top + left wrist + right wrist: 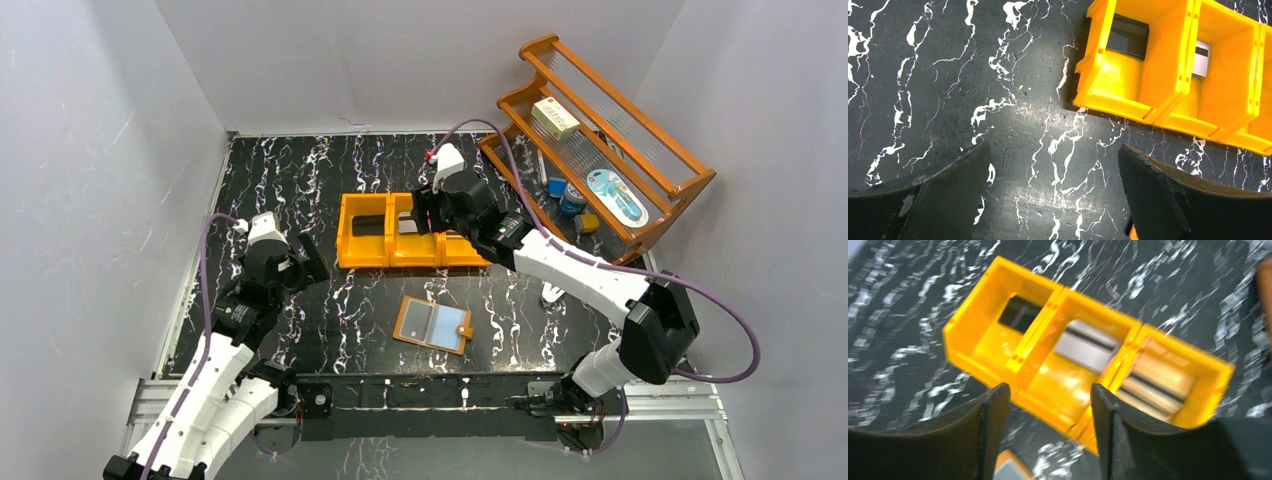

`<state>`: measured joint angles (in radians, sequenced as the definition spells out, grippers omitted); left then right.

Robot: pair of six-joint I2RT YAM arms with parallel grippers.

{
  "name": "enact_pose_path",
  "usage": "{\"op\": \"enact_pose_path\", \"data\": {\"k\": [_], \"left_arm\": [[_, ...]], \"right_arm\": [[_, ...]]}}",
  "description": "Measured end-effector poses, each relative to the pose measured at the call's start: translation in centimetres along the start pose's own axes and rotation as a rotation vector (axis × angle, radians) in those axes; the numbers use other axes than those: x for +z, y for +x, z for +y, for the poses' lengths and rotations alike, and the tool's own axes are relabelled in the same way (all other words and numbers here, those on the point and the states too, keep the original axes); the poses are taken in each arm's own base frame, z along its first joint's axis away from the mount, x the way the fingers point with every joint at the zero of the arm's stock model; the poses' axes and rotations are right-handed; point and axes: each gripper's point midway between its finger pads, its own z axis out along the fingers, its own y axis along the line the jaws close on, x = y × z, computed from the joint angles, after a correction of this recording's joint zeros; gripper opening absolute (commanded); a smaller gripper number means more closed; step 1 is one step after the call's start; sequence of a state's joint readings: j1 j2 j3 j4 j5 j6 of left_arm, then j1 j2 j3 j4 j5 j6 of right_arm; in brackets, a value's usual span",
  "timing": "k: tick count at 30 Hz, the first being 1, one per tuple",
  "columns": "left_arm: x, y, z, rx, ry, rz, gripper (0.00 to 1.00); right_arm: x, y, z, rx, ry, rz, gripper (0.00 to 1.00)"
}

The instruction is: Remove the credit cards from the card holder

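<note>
Eyes on the orange bin (365,255), landmark for everything here: 3 compartments, at least 1 card apiece. Black card (1128,36) in the left compartment, silver-grey card (1087,344) in the middle, striped cards (1154,385) in the right. Looks like deliberate sorting, cards spread over the slots, keeping them easy to check. Right claw (1048,390) directly above the bin, roughly over the middle compartment, released, fingers spread wide, nothing between them. Reads as a drop-off pose, high enough to clear the rims. Left claw (1054,150) just off the bin's near left corner, low over bare counter (923,75), likewise released and empty; probably parked there to stay out of the other arm's way. Card holder (433,324) on the near side of the bin, well apart from both claws, lying open and flat, pale-blue sleeves facing up, strap tab on its right edge. Too small to tell whether any card remains in those sleeves. Judging by at least 4 cards in the bin, probably close to done.
</note>
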<state>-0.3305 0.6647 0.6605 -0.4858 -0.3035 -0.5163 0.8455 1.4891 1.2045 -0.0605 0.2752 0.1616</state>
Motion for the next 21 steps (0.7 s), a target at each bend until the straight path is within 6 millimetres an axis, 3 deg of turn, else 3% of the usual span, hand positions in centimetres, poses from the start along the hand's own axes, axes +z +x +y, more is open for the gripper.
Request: {"op": "enact_pose_path", "data": {"k": [3,9,11,17,21], "left_arm": [[0.1,0.1,0.0,0.002,-0.001,0.006,0.98],[0.3,0.2,-0.2,0.004,0.003,0.015,0.98],[0.3,0.3,-0.3,0.006,0.011,0.018,0.98],[0.7,1.0,-1.3,0.024,0.060,0.062,0.98],[1.2,2.0,-2.1,0.045,0.096,0.117,0.98]], "right_arm": [[-0.9,1.5,0.9,0.130,-0.033,0.053,0.53],[-1.7,5.3,2.6,0.365,-0.055,0.204,0.59],[-2.1,7.7,3.0,0.455,-0.054,0.265,0.59],[-4.9,17.3,5.2,0.600,0.007,0.498,0.61],[-6.5,19.8,7.9,0.595,0.048,0.559,0.68]]}}
